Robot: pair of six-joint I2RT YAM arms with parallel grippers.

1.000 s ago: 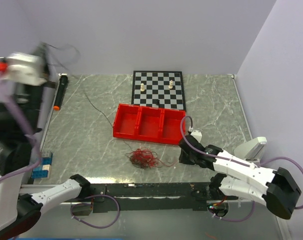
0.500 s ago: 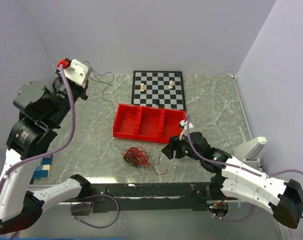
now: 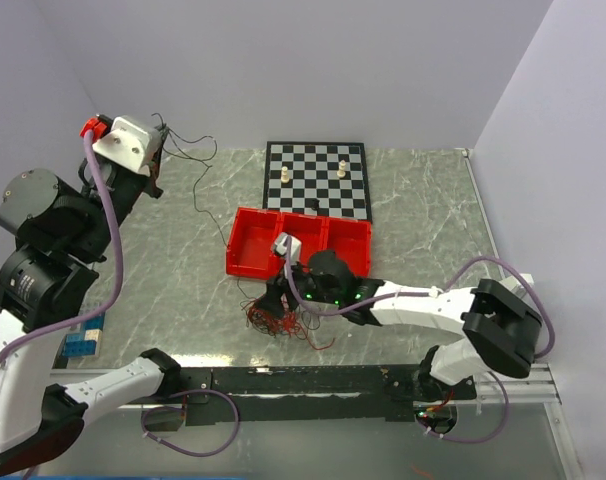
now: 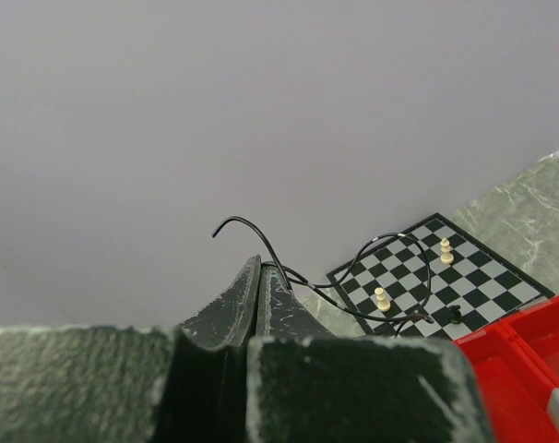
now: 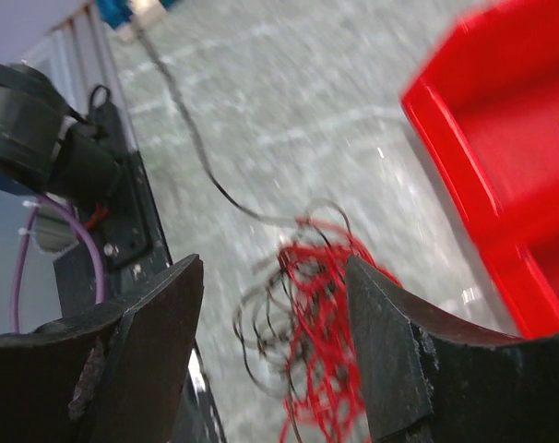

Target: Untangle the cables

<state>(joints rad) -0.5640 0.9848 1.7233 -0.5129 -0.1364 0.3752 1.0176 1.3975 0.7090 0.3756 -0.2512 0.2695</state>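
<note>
Marble tabletop (image 3: pixel 433 220): left fingers (image 4: pixel 238 309) pinch a black wire (image 4: pixel 235 220), right fingers (image 5: pixel 150 323) spread above cables (image 5: pixel 321 295).

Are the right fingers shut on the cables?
No, the right fingers stand wide apart, the cables lying loose between them.

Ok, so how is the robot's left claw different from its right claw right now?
The left claw is pinched shut on a thin black wire; the right claw is wide open, holding nothing. The left claw is lifted high above the grey marbled table; the right claw hangs low over the tangle of thin red and dark wires lying on it. Both have two dark fingers.
</note>
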